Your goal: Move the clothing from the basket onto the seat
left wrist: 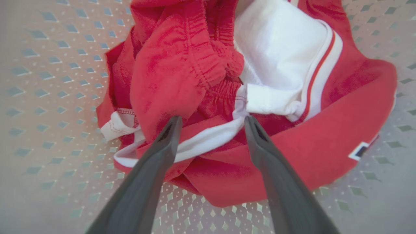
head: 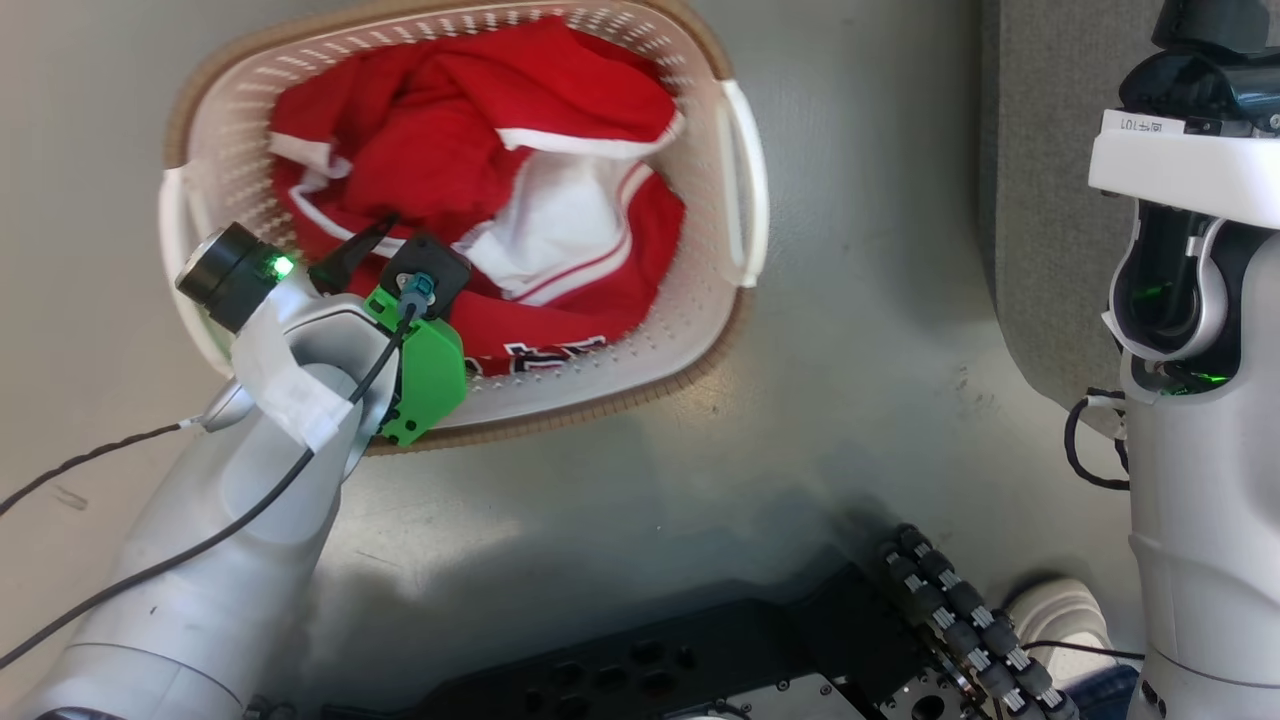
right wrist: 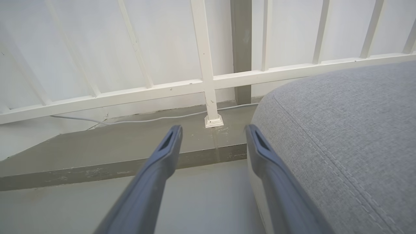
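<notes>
The basket (head: 735, 180), cream-white and perforated with a brown rim, stands on the grey floor. Inside it lies the clothing (head: 450, 140), crumpled red fabric with white trim and lining, with dark lettering (head: 545, 355) near the front wall. My left gripper (head: 370, 240) reaches down into the basket. In the left wrist view the left gripper (left wrist: 212, 122) is open, its fingertips (left wrist: 174, 125) right at a white-trimmed fold of the clothing (left wrist: 182, 65), with nothing clamped. My right gripper (right wrist: 213, 130) is open and empty, hanging beside the rounded edge of the grey seat (right wrist: 341, 136).
My right arm (head: 1190, 300) stands upright at the right, in front of the seat (head: 1040, 200). The dark robot base (head: 700, 660) with its roller wheel (head: 960, 620) lies below. A person's white shoe (head: 1060, 610) is near it. A white railing (right wrist: 208, 81) and a floor ledge (right wrist: 130, 162) lie beyond the seat.
</notes>
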Controlling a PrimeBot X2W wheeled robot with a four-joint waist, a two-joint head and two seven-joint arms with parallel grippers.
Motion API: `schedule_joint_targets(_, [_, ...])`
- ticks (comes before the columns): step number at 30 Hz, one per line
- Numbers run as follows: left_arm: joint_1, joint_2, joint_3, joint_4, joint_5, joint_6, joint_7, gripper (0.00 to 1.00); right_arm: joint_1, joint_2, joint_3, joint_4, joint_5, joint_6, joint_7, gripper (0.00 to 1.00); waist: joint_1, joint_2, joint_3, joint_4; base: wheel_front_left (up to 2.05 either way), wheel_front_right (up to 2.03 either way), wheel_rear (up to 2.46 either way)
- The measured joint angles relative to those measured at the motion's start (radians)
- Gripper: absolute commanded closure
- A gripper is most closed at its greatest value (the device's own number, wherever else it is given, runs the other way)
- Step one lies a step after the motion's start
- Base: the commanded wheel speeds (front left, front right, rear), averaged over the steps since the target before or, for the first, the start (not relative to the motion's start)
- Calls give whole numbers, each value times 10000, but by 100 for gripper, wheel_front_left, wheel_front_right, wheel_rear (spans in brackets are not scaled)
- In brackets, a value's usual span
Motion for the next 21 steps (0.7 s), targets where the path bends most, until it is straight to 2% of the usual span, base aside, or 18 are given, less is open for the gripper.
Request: schedule_joint_targets(21, [-746,178,-671,1260,-42,-10,606,0,-146,2,119,73,291,-84,0,0,0,0,330,-352,0,0,0])
